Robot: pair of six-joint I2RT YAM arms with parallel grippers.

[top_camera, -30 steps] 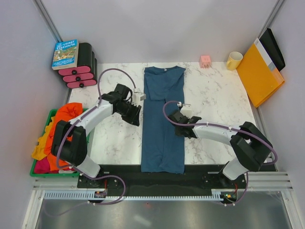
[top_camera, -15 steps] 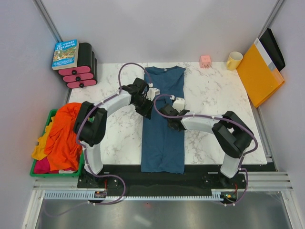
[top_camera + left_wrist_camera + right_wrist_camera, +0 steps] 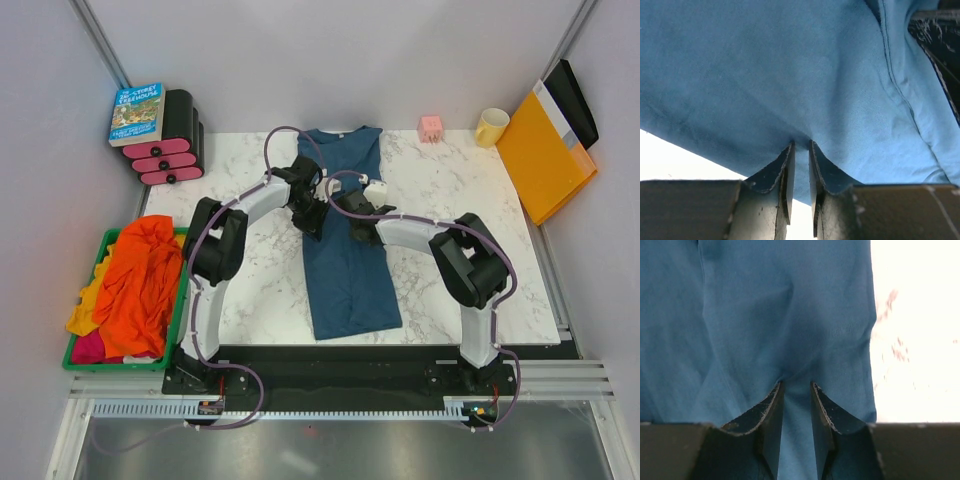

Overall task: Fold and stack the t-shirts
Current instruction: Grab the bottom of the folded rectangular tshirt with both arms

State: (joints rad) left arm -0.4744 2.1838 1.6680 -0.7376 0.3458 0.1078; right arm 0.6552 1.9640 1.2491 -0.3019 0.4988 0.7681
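The dark teal-blue t-shirt [image 3: 350,285], folded into a long strip, lies down the middle of the marble table [image 3: 470,250]. My left gripper [image 3: 313,216] is shut on its left edge. My right gripper [image 3: 358,218] is shut on its right edge at the same height. In the left wrist view my gripper [image 3: 801,146] pinches teal cloth [image 3: 790,75]. In the right wrist view my gripper [image 3: 796,385] pinches teal cloth [image 3: 790,310] too. The orange t-shirt [image 3: 135,275], the yellow one [image 3: 84,305] and the pink-red one [image 3: 88,348] lie heaped in a green basket [image 3: 72,362] at the left.
A book [image 3: 137,112] lies on a black and pink rack [image 3: 170,150] at the back left. A pink cube [image 3: 431,127] and a yellow mug [image 3: 491,126] stand at the back. The orange-yellow folder [image 3: 543,155] leans at the right.
Both grippers moved inward and toward the back and closed on the teal shirt's edges. The shirt slid back, so its hem left the front edge of the table.
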